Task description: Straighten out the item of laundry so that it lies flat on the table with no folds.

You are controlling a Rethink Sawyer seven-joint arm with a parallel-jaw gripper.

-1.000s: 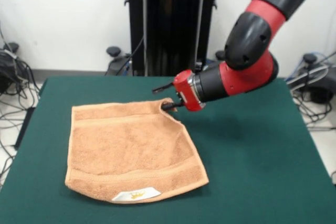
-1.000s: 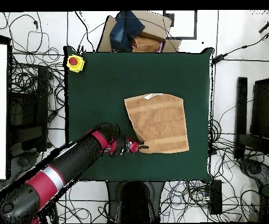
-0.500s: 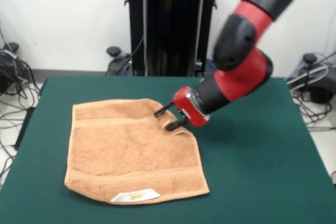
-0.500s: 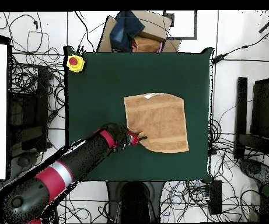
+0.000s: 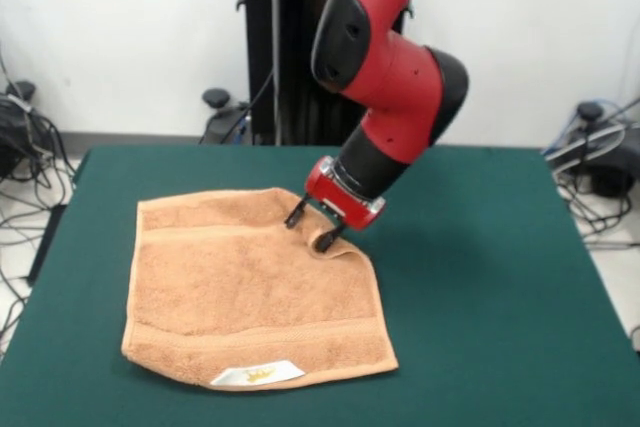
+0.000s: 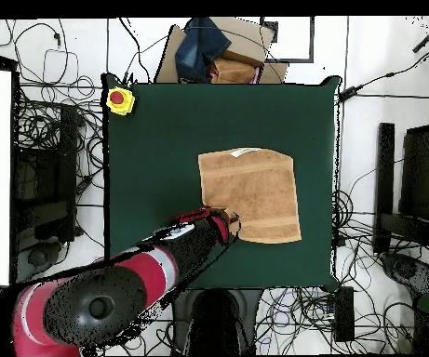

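One orange-tan terry hand towel [image 5: 255, 287] lies mostly spread on the dark green felt counter [image 5: 480, 297], white label with yellow print [image 5: 259, 374] on its edge farthest from the red and black arm [image 5: 385, 67]. Arm's end effector [image 5: 310, 229] sits at the towel corner opposite the label edge, its two black fingers [image 5: 296, 214] apart, tips at or on the cloth; grip on the cloth cannot be told. That corner is bunched and raised beside the fingers. Yellow box with red button [image 6: 119, 99] sits at a counter corner well apart from the towel.
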